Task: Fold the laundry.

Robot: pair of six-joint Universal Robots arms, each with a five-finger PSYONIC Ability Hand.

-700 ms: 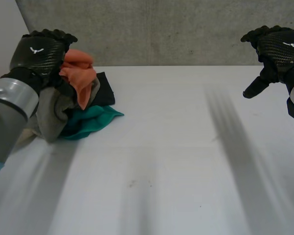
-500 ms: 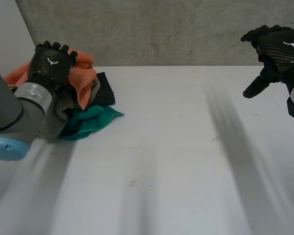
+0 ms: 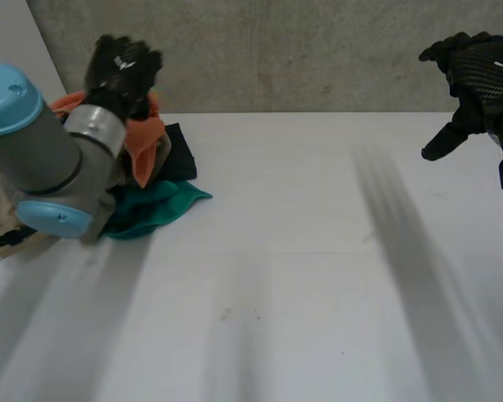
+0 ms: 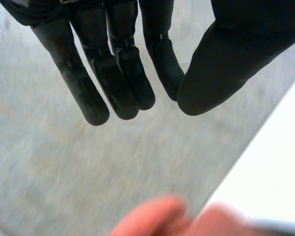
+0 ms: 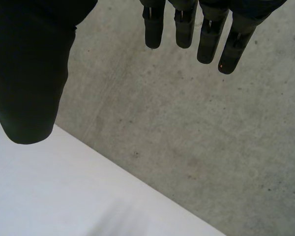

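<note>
pick step: my left hand [image 3: 121, 69] hovers spread and empty over the laundry pile [image 3: 155, 205], right hand [image 3: 484, 74] spread, idle; next, pinch the orange cloth [image 3: 142, 138].

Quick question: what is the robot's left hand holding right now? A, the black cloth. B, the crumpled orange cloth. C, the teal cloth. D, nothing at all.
D: in the left wrist view the black left hand has straight fingers with nothing between them and the thumb, and the crumpled orange cloth lies beyond the fingertips, apart from them.
</note>
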